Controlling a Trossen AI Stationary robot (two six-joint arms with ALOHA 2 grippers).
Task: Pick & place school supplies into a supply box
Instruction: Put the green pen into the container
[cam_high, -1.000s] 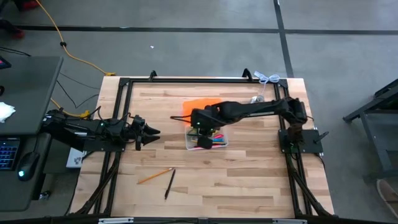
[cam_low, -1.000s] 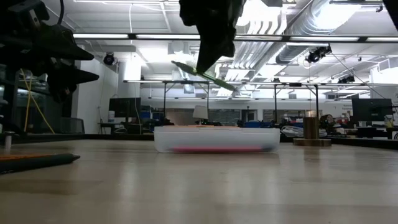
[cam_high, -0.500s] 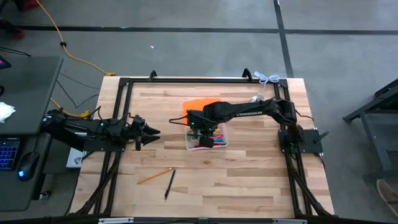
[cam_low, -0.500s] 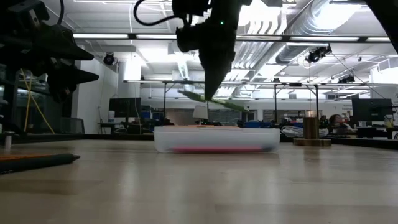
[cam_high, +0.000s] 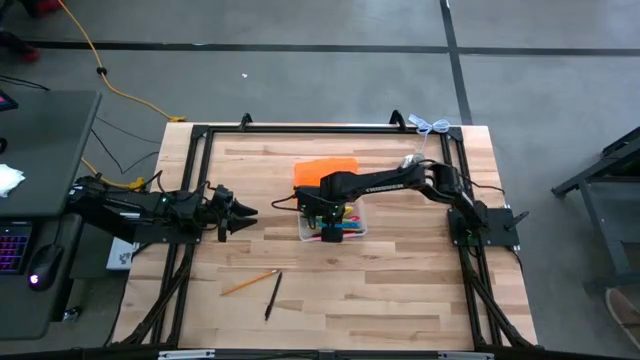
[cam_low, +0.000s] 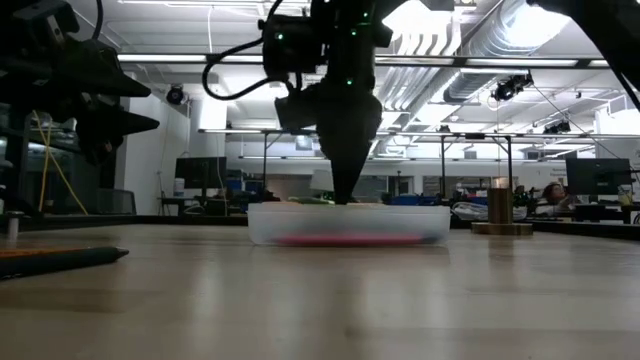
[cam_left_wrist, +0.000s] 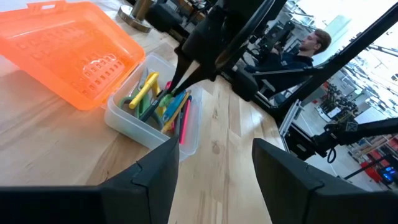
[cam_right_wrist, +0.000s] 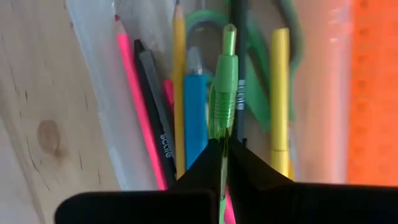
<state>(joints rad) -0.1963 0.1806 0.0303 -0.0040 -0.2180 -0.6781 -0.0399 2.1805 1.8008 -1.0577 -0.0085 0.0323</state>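
Fingers (cam_right_wrist: 219, 163) of the right gripper (cam_high: 324, 213) pinched shut on a green pen (cam_right_wrist: 224, 87) inside the supply box (cam_high: 332, 223), left gripper (cam_high: 246, 213) parted, holding nothing, pale wooden counter (cam_high: 400, 290), workshop room behind.

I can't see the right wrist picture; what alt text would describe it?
Shut dark jaws of the right gripper pinch a green pen just above the clear supply box, where pink, black, yellow and blue supplies already lie side by side, its orange lid open alongside.

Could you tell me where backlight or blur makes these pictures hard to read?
Low view: bright ceiling lights turn the right hand into a silhouette over the box. Right wrist view: the green pen it holds is soft-edged. Left wrist view: bright glare fills the background.
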